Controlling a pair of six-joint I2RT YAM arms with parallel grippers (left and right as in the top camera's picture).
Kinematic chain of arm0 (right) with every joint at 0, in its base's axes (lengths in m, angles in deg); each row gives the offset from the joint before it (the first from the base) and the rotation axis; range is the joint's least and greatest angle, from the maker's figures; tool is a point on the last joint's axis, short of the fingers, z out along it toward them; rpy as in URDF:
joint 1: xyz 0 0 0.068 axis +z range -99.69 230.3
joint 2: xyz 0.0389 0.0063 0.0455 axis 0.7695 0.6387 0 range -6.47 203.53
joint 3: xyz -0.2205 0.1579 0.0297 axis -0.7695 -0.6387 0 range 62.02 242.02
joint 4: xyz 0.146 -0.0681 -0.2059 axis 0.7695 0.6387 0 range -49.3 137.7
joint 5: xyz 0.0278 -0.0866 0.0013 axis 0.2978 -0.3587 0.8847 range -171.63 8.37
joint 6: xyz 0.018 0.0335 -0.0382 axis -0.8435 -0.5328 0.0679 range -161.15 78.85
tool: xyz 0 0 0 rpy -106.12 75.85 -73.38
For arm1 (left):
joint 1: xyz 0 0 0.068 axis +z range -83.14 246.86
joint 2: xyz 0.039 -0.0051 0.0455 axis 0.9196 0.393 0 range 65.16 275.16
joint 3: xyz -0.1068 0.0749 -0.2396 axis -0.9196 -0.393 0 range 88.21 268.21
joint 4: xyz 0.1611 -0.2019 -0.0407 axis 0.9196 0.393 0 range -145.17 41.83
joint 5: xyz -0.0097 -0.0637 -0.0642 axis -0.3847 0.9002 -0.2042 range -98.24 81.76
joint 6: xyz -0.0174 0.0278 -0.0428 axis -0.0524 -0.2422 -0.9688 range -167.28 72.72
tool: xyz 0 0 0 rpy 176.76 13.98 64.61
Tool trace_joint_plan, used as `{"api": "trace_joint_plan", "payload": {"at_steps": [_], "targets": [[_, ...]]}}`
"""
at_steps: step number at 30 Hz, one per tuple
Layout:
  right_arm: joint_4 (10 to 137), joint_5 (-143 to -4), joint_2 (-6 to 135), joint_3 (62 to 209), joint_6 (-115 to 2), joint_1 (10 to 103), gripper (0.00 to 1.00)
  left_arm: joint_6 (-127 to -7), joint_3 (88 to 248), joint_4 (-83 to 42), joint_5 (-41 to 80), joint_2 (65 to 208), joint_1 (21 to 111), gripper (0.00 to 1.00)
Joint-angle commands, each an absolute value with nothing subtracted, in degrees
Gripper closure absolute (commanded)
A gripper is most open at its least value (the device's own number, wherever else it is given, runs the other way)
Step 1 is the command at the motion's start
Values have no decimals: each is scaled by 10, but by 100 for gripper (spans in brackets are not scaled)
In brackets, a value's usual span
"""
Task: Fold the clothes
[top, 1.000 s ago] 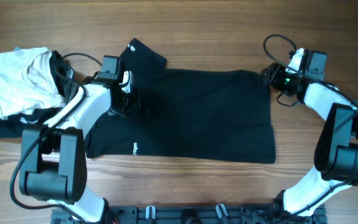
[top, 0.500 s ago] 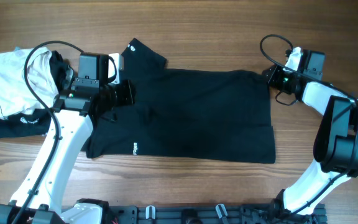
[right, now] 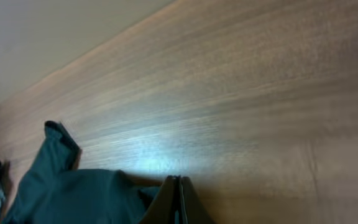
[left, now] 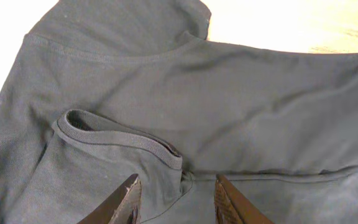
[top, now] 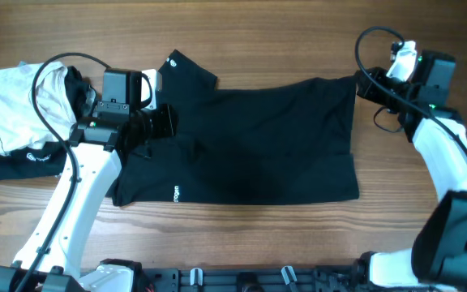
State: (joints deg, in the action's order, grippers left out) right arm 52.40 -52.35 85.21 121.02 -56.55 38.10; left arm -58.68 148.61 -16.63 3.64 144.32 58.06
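Observation:
The clothes (top: 250,146), a black short-sleeved T-shirt, lie spread across the middle of the table with small white logo marks near the hem and the sleeve. My left gripper (top: 166,122) hovers open over the shirt's left part. In the left wrist view, the left gripper (left: 178,200) stands well above the fabric beside the ribbed collar (left: 117,134), with nothing held. My right gripper (top: 362,84) is shut on the shirt's far right corner, which is raised and drawn outward. The right wrist view shows the right gripper (right: 178,200) with jaws pressed together and dark fabric (right: 73,193) reaching them from the left.
A folded white garment (top: 19,105) lies at the far left on a folded black garment with white lettering (top: 14,162). A black cable (top: 377,40) loops above my right wrist. Bare wooden table (top: 242,24) surrounds the shirt.
My left gripper let go of the fabric, opened and rose. My right gripper shut on the far right corner and pulled it up and outward.

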Motion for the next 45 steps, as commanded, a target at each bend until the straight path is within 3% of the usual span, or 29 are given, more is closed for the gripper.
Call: {"api": "trace_joint_plan", "payload": {"at_steps": [1,2,4,5,7,14,18,20,22,26,28,32,37,39,43,44,45], "targets": [[559,-600,850,1208,-579,378,95,-575,1493,-168,32,1436,580,62],[568,-616,851,1208,-579,378,94,-575,1493,-167,32,1436,580,62],[580,-630,853,1208,-578,378,42,-575,1493,-168,32,1436,580,61],[587,-630,854,1208,-578,378,43,-575,1493,-168,32,1436,580,61],[607,-628,878,1208,-578,384,55,-575,1493,-168,32,1436,580,61],[526,-522,1040,1208,-563,420,60,-575,1493,-167,33,1436,580,59],[487,-529,1057,1208,-562,421,63,-575,1493,-168,33,1436,580,58],[467,-528,1057,1208,-562,421,76,-575,1493,-168,33,1436,580,58],[447,-528,1057,1208,-563,421,96,-575,1493,-168,33,1436,580,58],[430,-512,1045,1208,-563,418,95,-575,1493,-168,33,1436,580,57],[450,-521,1046,1208,-562,416,78,-575,1493,-164,33,1436,580,57],[494,-617,1049,1206,-540,417,67,-575,1493,-163,33,1436,580,57],[484,-523,1052,1205,-496,418,68,-575,1493,-164,33,1436,580,57],[468,-515,1052,1205,-492,418,79,-575,1493,-163,33,1436,580,57],[438,-515,1052,1205,-548,418,84,-575,1493,-163,33,1436,580,57],[441,-526,1052,1205,-545,418,83,-575,1493,-163,33,1436,580,57],[451,-558,1052,1205,-546,416,76,-575,1493,-161,33,1436,580,58]]}}
